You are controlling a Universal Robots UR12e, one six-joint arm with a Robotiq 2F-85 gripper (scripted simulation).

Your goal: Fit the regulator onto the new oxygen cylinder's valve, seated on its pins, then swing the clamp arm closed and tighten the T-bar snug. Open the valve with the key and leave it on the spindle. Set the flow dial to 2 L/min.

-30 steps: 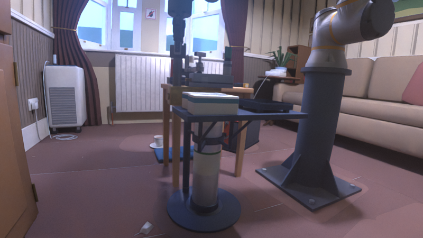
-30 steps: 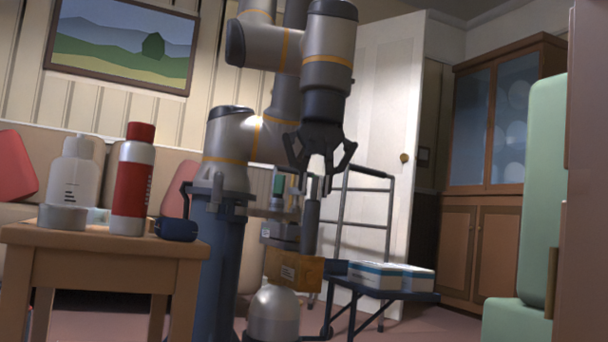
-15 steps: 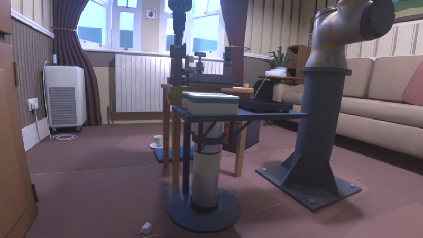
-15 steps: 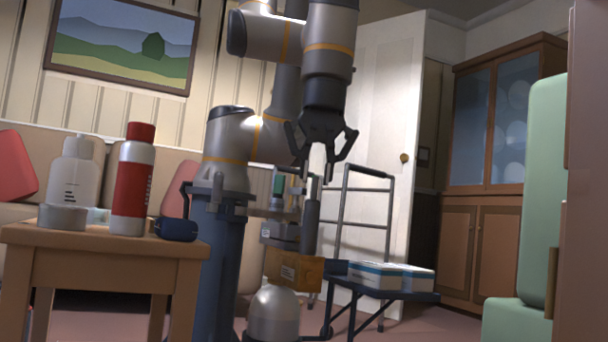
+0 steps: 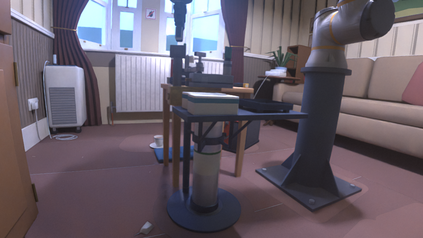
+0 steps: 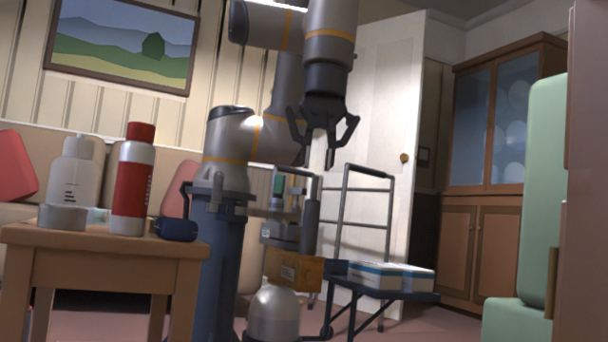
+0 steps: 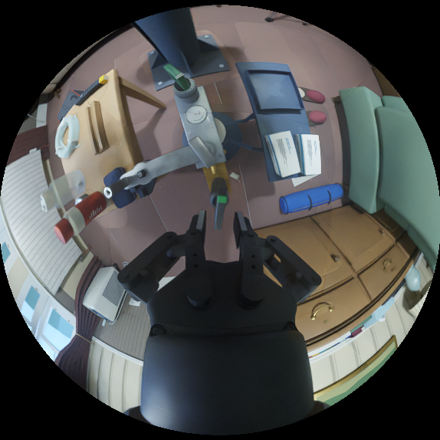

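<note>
The valve key (image 7: 219, 204), a dark upright bar with a green mark, stands on the cylinder's spindle (image 6: 309, 223) directly below my gripper (image 7: 219, 225). My gripper (image 6: 319, 156) hangs above it, partly open and holding nothing. The grey regulator (image 7: 200, 127) sits on the valve of the oxygen cylinder (image 5: 206, 165), with its gauge face up and its green flow dial (image 7: 180, 78) at the far end. The clamp arm (image 7: 158, 166) sticks out sideways from the regulator, with the T-bar (image 7: 123, 182) at its tip.
A radiator (image 5: 142, 83) and windows stand behind the work. A wooden table (image 6: 95, 247) carries a red bottle (image 6: 134, 178) and a white bottle (image 6: 73, 173). A blue trolley (image 5: 239, 114) beside the cylinder holds two boxes (image 7: 293, 154) and a tray (image 7: 273, 90). The robot's pedestal (image 5: 316, 133) stands close by.
</note>
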